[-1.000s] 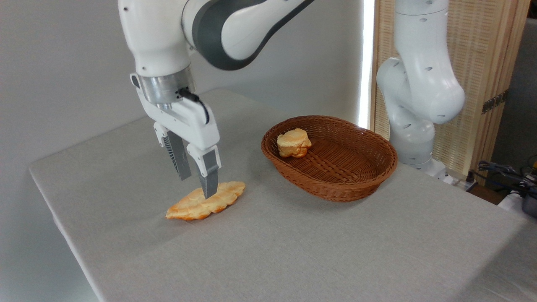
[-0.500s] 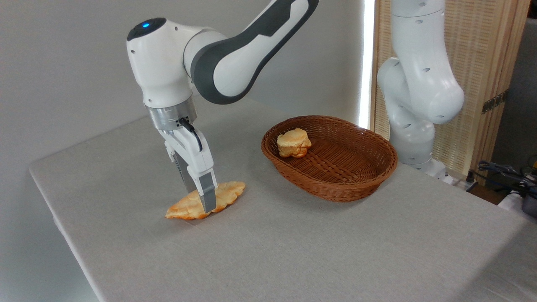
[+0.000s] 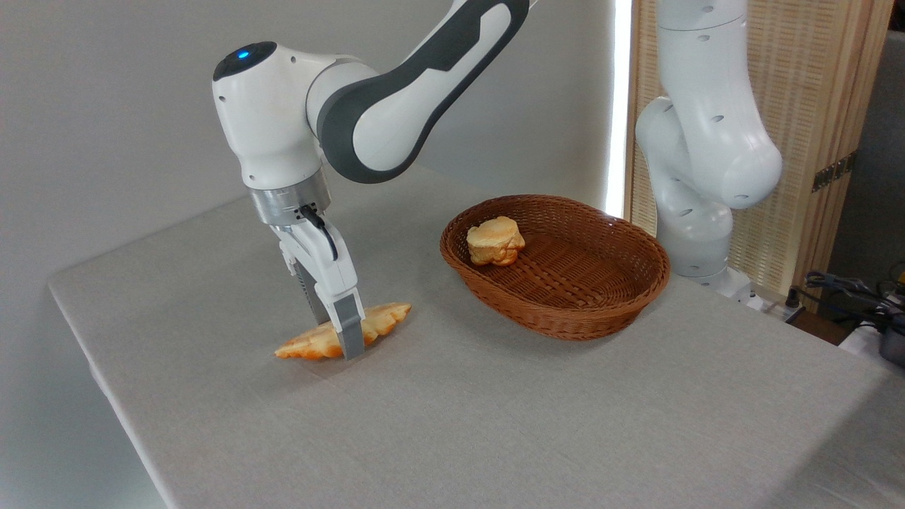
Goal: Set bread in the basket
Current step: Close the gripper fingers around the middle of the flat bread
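The bread, a long flat golden-orange pastry with scalloped edges, sits left of centre on the grey tablecloth. It looks tipped up on its edge between my fingers. My gripper points straight down and is open around its middle, with one grey fingertip in front and the other hidden behind the pastry. The basket, an oval reddish-brown wicker one, stands to the right, well apart from the gripper.
A small pale round roll lies inside the basket at its left end. The arm's white base rises behind the basket's right side. The table's left edge runs close to the bread. Cables lie at far right.
The gripper came down over the bread, still open. The pastry has narrowed and tipped from lying flat to nearly on edge.
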